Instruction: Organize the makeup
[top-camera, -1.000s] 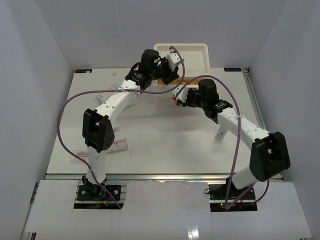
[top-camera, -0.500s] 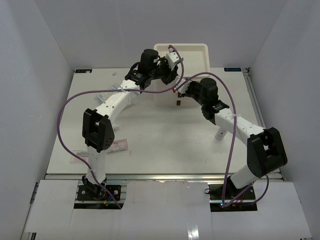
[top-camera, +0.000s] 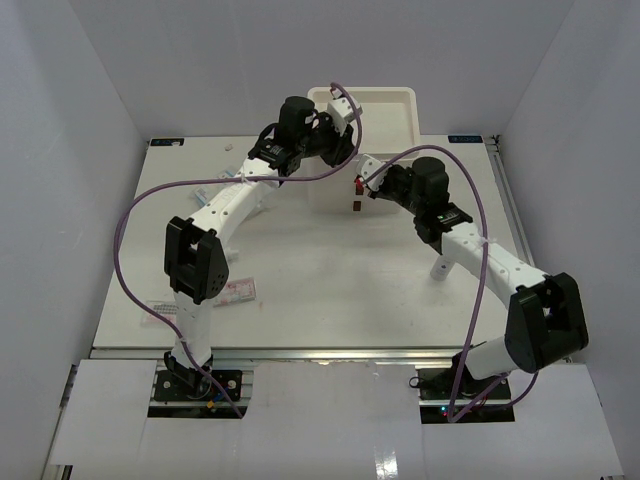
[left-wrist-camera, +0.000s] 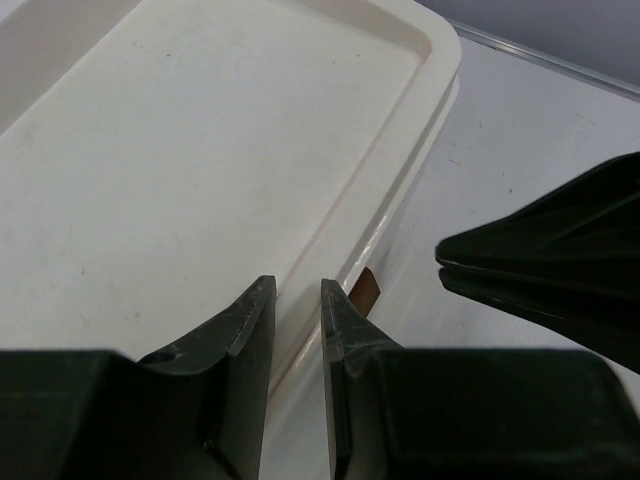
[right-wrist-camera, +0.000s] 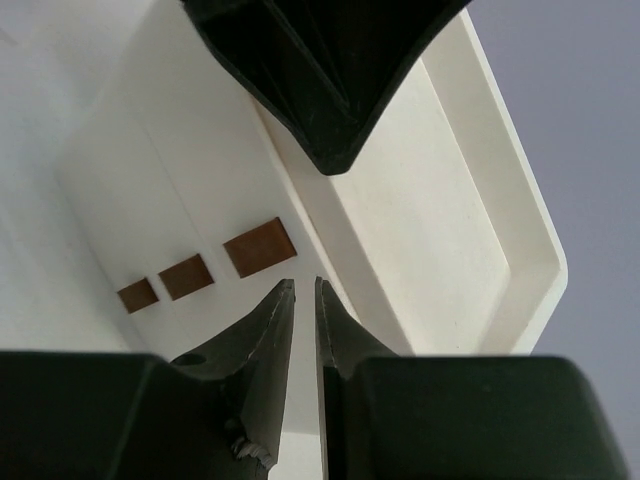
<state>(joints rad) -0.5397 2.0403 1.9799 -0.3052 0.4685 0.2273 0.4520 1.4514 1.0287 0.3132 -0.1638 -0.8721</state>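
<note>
While both arms hang at the drawer box (top-camera: 385, 105), makeup (top-camera: 238, 290) lies unsorted near the table's (top-camera: 330, 290) left edge. Right gripper (right-wrist-camera: 303, 290): jaws almost together, empty, at a brown handle (right-wrist-camera: 258, 247). Left gripper (left-wrist-camera: 295, 330): narrow gap over box rim, grip unclear.

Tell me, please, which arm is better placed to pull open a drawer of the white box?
Right, probably. The right gripper is at the brown handles on the front of the drawer box; the left gripper straddles its top rim.

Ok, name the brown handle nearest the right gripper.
The rightmost handle in the right wrist view, just beside the right gripper; the other two sit farther left.
</note>
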